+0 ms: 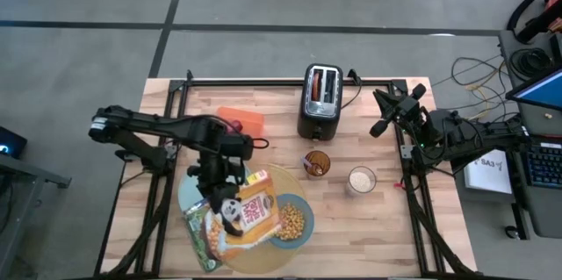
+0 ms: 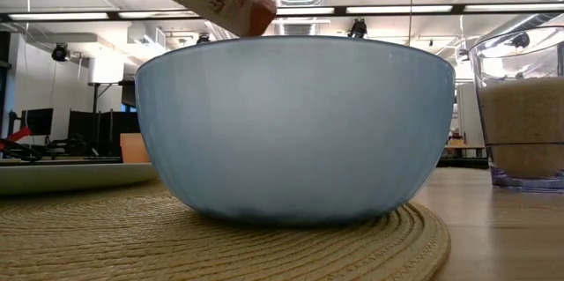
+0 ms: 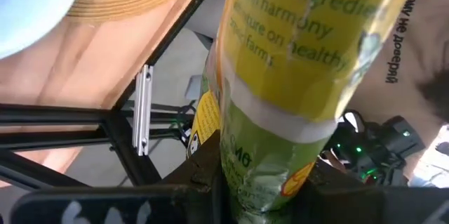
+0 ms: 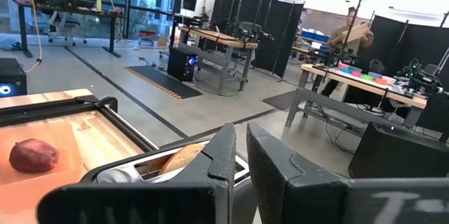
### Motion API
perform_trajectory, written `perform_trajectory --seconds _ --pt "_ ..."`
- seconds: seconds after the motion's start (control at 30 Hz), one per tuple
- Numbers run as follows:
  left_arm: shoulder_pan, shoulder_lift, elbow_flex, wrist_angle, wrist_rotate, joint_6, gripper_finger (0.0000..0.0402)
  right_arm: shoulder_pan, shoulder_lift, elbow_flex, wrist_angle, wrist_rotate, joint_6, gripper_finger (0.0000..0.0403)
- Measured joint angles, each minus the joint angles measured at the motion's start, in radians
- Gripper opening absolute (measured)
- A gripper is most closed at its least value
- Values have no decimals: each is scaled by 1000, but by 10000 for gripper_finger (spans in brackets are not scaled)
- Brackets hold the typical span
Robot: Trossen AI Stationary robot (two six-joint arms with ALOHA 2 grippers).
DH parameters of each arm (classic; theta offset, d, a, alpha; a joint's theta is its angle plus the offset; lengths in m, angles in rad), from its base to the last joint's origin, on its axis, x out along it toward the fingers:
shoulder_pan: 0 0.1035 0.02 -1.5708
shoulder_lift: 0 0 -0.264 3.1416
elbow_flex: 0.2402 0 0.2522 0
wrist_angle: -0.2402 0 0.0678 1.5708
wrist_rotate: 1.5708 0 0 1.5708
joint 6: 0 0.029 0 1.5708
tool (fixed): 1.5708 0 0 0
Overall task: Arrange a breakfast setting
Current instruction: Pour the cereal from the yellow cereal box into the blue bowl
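Left tool (image 1: 219,194) clamped mid-table; right tool (image 1: 379,127) closed, raised at edge.

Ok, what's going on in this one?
The left end effector is shut on a cereal box, holding it tipped over the blue bowl, which already has cereal in it. The bowl sits on a round placemat next to a pale plate. The right end effector waits near the toaster.

Overhead and table-level views, both on the blue bowl (image 1: 291,220) (image 2: 295,127).
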Motion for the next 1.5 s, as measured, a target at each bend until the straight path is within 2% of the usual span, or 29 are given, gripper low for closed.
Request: perform_trajectory --seconds 0.3,0.67,0.77,0.87,0.97,1.37,1.5 --pt "30 9 0 0 57 13 68 0 0 0 0 0 0 27" --pt "43 10 0 -16 71 34 68 0 0 0 0 0 -3 27" --pt "44 10 -4 -27 30 55 68 0 0 0 0 0 -3 27" --pt "50 24 -12 -55 83 87 68 0 0 0 0 0 -3 27" --pt "55 22 -19 -112 63 100 68 0 1 0 -3 0 -2 27" --pt "67 38 -20 -104 69 163 67 0 1 0 -3 0 -3 27" --pt "67 34 -20 -103 23 221 66 0 1 0 -3 0 -10 27"
